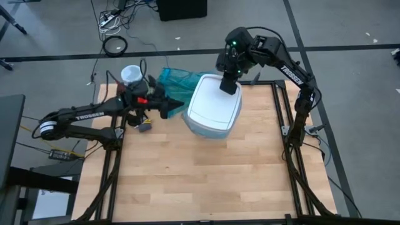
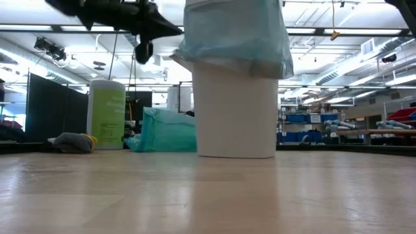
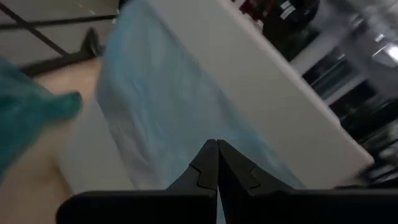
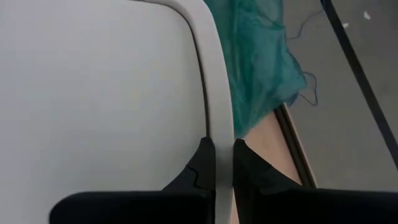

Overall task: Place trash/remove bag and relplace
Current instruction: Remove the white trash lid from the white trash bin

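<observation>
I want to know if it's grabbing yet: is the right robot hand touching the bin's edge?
Touching. In the right wrist view the right gripper has one finger on each side of the white bin's rim, pinching it.

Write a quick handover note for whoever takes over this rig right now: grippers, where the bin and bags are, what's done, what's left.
Left gripper: shut, empty, beside the white plastic bin, facing its side.
Right gripper: shut on the bin's rim at the far edge.
Thin light-blue plastic liner: folded over the bin's rim.
Crumpled teal-green plastic bag: on the table behind the bin.
Green-labelled wipes canister: far left corner.
Done: liner is fitted in the bin.
Left: no trash is visible; bag removal and replacement remain.
</observation>
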